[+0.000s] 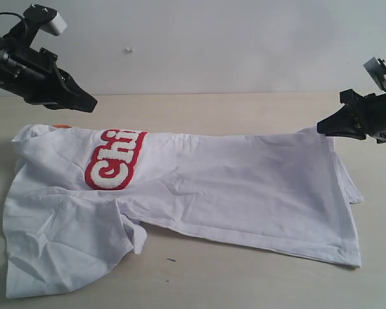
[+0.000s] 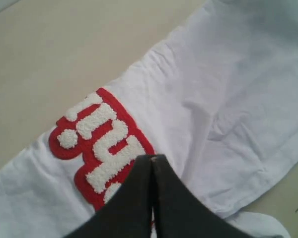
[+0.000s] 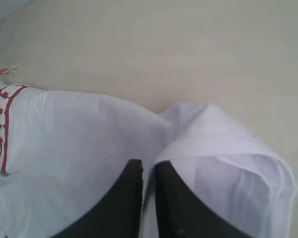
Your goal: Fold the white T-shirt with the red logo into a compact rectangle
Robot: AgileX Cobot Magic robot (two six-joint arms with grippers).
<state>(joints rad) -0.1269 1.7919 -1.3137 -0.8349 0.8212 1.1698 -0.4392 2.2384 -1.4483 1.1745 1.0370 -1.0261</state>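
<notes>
Left gripper (image 2: 152,159) closed, empty, above red logo (image 2: 102,144); right gripper (image 3: 148,164) near-closed, hold on white T-shirt (image 1: 244,187) unclear.

I count one white T-shirt (image 1: 244,187), with one red logo (image 1: 112,161) on it toward nine o'clock and one orange tag (image 1: 62,126) near ten. Two grippers are in view: the left gripper (image 1: 90,103) at ten o'clock, the right gripper (image 1: 321,127) at three. There is one table (image 1: 244,283), with one dark speck (image 1: 172,260) near six.
</notes>
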